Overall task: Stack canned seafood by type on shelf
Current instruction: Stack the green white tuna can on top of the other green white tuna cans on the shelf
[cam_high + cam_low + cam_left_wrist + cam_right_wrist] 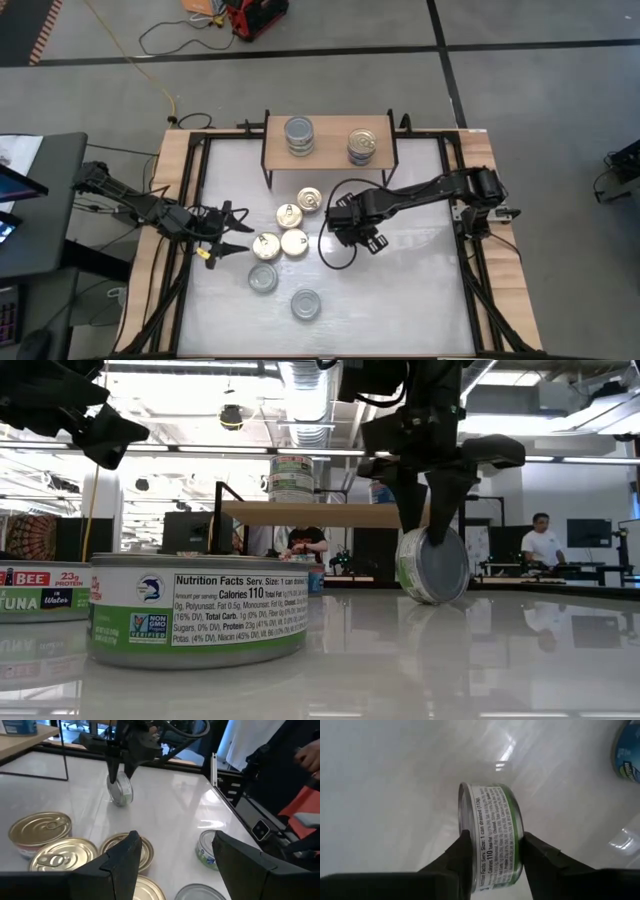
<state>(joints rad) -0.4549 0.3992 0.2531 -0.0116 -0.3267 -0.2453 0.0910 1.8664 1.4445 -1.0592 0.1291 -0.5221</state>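
Note:
My right gripper (pixel 493 845) points down at the table's middle and is shut on a green-labelled tin (pixel 492 830) that stands on its edge; the low view shows this tin (pixel 432 565) on the tabletop. My left gripper (pixel 175 860) hovers open at the table's left, just left of a cluster of gold-lidded tins (pixel 289 214). Two silver-lidded tins (pixel 263 278) lie nearer the front edge. The shelf (pixel 330 158) at the far side carries two short stacks of tins (pixel 299 137) (pixel 363 145), each standing on the board. My right gripper pinches the tin between its two fingers, one on each flat end (pixel 463 827), across the tin's short height. The fingers (pixel 445 500) come from above, pointing down. The tin stands on its curved wall, a little tilted, its lowest part (pixel 425 598) on the table.
A silver-lidded tin (pixel 195 610) with a nutrition label stands close to the low camera, with another tin (pixel 40 595) to its left. Black frame rails (pixel 470 230) run along the table's sides. Bare white tabletop (pixel 410 290) lies to the front right.

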